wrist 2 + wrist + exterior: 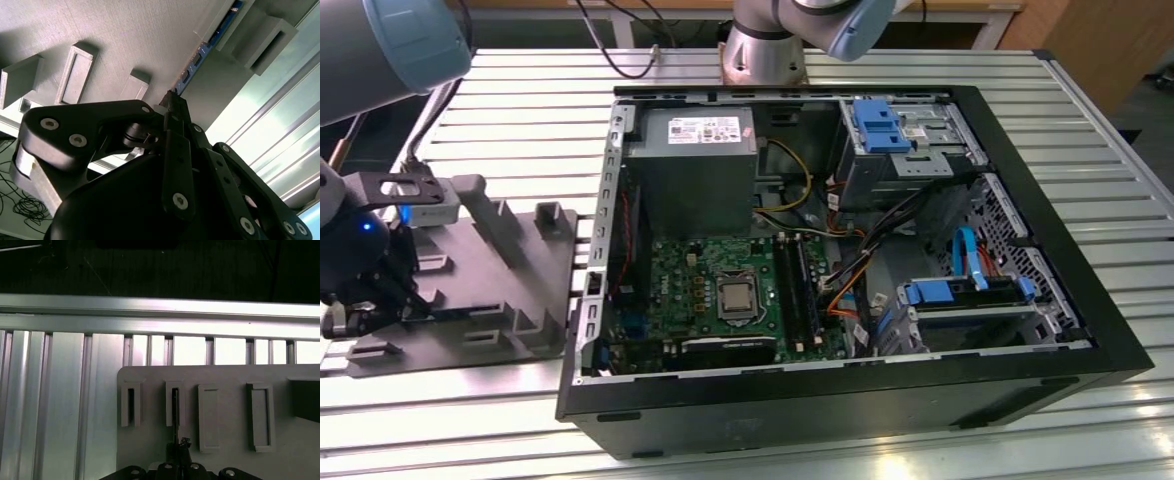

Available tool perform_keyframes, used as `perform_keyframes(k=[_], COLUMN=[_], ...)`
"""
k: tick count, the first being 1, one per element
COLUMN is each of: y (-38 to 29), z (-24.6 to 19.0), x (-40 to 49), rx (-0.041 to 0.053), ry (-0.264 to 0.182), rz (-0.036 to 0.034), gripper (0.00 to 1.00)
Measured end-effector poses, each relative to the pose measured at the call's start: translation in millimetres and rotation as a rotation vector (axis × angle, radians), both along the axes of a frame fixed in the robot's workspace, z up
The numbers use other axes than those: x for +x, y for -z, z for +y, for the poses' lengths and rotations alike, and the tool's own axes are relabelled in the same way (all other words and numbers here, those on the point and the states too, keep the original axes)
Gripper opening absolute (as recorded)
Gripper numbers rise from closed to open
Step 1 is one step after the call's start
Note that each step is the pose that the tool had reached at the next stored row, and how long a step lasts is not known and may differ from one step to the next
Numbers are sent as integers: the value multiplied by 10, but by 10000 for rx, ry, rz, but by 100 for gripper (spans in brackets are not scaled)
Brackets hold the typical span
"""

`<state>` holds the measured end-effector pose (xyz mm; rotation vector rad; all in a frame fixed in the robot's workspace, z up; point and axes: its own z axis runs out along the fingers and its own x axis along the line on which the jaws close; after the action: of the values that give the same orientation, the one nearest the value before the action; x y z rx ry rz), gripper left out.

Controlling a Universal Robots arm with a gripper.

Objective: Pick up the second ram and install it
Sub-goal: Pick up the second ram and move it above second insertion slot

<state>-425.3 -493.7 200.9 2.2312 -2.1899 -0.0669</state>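
- your gripper is sitting with its jaws drawn together on the thin top edge of the second ram, as far as the second wrist view is showing. the hold seems to be toward one end of the stick, not mid-length.
- the second ram is standing on edge in a slot of the grey holder tray. the tray is lying on the table at the exterior view's left, well apart from the motherboard inside the open computer case.
- you are risking a tilt, i judge. with an off-centre hold, the stick could be pivoting in the jaws and binding against the slot walls if it were being lifted.
- you are also risking a slip, since the board is thin, flat and smooth, giving the gripper little to bite on.
- a crooked stick would be meeting the black slot rails at an angle. the orange cables are lying just beside those rails, where they could be snagging.
- the tray is looking like matte moulded plastic, with a fine layered texture and raised rectangular pockets.
- the table is ribbed, shiny aluminium.
- the ram is showing a blue-green edge with small dark parts along it.
- the gripper is made of black links with bright screw heads.
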Motion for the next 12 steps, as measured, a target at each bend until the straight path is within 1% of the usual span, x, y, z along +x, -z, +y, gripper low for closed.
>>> perform_keyframes(k=[12], y=[-2], z=[0], x=[0], rx=[0], ry=[-18], rz=[0], gripper=[12])
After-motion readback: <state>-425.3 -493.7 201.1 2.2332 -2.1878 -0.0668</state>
